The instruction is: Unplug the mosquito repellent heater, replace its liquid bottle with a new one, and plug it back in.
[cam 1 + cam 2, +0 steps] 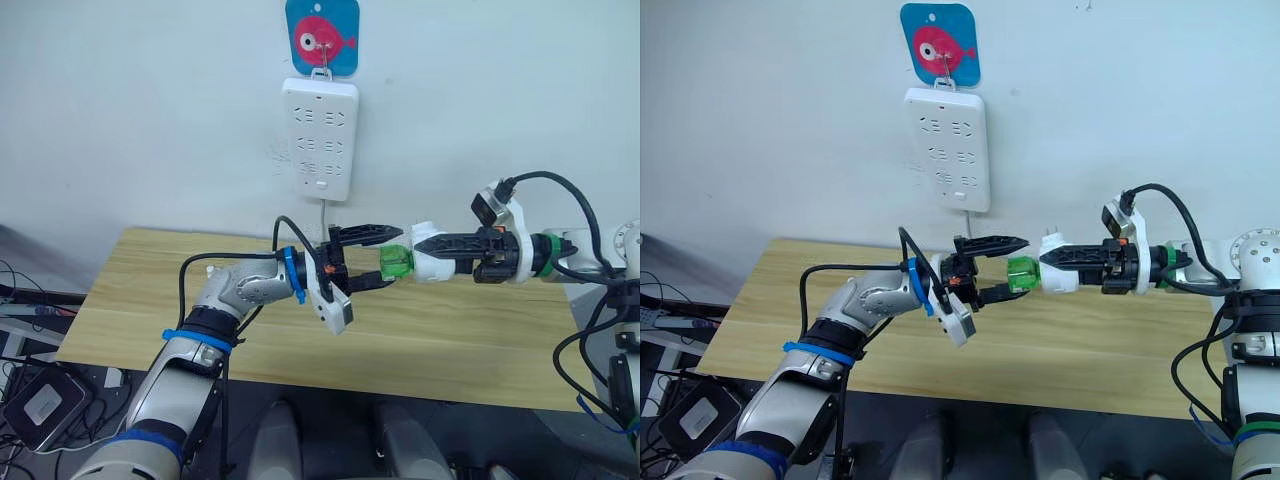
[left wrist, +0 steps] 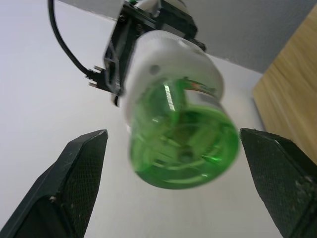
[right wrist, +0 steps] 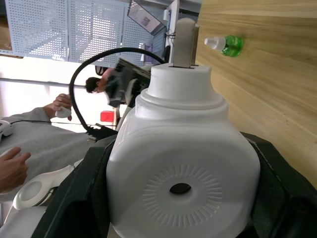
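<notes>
We hold the mosquito repellent heater (image 1: 432, 252) in mid-air above the table (image 1: 480, 340), clamped in our right end effector (image 1: 440, 242), whose fingers are pressed against the white body on either side. Its liquid bottle (image 1: 396, 262) is seated in the unit and sticks out toward our left arm. The heater lies on its side: its long axis runs roughly level, across the table from our right to our left, the green bottle base pointing left and the two metal prongs pointing up and back, toward the wall. In the right wrist view one prong rises from the top of the white casing.

Our left end effector (image 1: 370, 258) is spread wide, one finger above the bottle and one below, neither touching it yet; the left wrist view shows the round green base (image 2: 185, 148) centred between the two pads with a gap on each side.

We judge the unplugging done and the swap begun: the old bottle has yet to come out. The next move calls for closing the left fingers squarely on the green body, then twisting about the long axis while the right keeps the heater steady.

The new one (image 3: 225, 44) stands upright on the table, well apart. The power strip (image 1: 320, 140) hangs on the wall behind, its sockets free.
</notes>
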`<act>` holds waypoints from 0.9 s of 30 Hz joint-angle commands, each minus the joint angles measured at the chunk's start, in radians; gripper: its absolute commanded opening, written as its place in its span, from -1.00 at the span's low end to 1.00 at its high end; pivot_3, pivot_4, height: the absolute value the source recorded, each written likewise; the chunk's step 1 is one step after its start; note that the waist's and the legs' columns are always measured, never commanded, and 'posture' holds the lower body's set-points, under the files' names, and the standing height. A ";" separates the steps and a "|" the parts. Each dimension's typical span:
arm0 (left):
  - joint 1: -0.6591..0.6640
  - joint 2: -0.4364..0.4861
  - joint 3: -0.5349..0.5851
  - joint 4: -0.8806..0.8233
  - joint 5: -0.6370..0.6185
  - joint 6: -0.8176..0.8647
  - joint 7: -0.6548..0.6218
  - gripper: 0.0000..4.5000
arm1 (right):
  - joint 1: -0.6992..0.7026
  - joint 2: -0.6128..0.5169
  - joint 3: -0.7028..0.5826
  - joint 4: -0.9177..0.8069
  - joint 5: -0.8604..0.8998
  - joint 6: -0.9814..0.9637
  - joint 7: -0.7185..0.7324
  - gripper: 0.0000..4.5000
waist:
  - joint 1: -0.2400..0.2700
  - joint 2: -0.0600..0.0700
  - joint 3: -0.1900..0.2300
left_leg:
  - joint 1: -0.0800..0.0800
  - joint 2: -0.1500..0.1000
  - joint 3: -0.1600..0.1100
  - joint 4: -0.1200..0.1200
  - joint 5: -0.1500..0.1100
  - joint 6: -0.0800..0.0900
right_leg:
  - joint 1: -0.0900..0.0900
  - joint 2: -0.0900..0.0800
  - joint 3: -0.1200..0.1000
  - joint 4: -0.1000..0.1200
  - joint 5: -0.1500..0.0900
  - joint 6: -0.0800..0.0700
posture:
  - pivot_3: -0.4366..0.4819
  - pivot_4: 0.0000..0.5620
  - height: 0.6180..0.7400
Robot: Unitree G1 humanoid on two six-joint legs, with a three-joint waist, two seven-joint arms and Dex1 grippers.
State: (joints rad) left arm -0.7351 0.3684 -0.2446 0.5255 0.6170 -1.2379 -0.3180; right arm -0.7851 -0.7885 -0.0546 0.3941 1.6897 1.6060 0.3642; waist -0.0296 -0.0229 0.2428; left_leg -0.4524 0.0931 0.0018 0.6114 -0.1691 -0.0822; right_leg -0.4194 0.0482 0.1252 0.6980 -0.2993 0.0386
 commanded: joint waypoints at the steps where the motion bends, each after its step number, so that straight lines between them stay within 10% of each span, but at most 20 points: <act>1: -0.010 0.015 -0.016 -0.017 0.007 -0.029 0.052 0.91 | -0.002 -0.012 -0.022 -0.021 0.058 0.008 -0.010 0.35 | 0.000 0.000 0.000 | 0.000 0.000 0.000 0.000 0.000 0.000 | 0.000 0.000 0.000 0.000 0.000 0.000 | -0.10 -0.15 1.00; 8: 0.000 0.037 -0.049 -0.033 0.001 -0.048 0.087 0.05 | 0.001 -0.010 -0.018 -0.021 0.084 0.001 -0.035 0.35 | 0.000 0.000 0.000 | 0.000 0.000 0.000 0.000 0.000 0.000 | 0.000 0.000 0.000 0.000 0.000 0.000 | -0.10 -0.15 1.00; 15: 0.002 0.061 -0.191 -0.026 -0.263 -0.049 0.003 0.00 | 0.003 -0.017 -0.012 -0.029 0.095 -0.001 -0.044 0.35 | -0.002 0.000 0.000 | 0.000 0.000 0.000 0.000 0.000 0.000 | 0.000 0.000 0.000 0.001 0.000 0.000 | -0.10 -0.12 1.00; 19: 0.090 0.095 -0.322 -0.307 -0.806 0.411 -0.328 0.00 | 0.005 -0.028 -0.017 -0.043 0.062 0.008 -0.011 0.35 | -0.003 0.001 0.000 | 0.000 0.000 0.000 0.000 0.000 0.000 | 0.000 0.000 0.000 0.001 0.000 0.000 | -0.09 -0.11 1.00; 21: 0.124 0.137 -0.320 -0.538 -1.203 0.915 -0.421 0.00 | 0.014 -0.048 -0.005 -0.065 0.043 0.008 0.026 0.35 | -0.005 0.001 0.000 | 0.000 0.001 -0.002 0.000 0.000 0.000 | 0.000 0.000 -0.002 0.002 0.000 0.000 | -0.09 -0.11 1.00; 27: 0.049 0.204 -0.169 -0.529 -2.201 1.995 -0.218 0.00 | 0.066 -0.088 0.027 -0.195 -0.084 0.008 0.138 0.35 | -0.005 0.002 0.001 | 0.001 0.000 -0.010 0.004 0.000 0.000 | 0.003 0.002 -0.007 0.006 -0.003 0.004 | -0.08 -0.10 1.00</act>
State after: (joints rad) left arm -0.6484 0.5786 -0.5003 -0.0716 -1.2775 0.5224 -0.6699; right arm -0.7361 -0.8791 -0.0559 0.2756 1.6585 1.5956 0.4860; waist -0.0344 -0.0213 0.2440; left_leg -0.4509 0.0935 -0.0104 0.6165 -0.1689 -0.0818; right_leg -0.4152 0.0503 0.1165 0.7038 -0.3029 0.0434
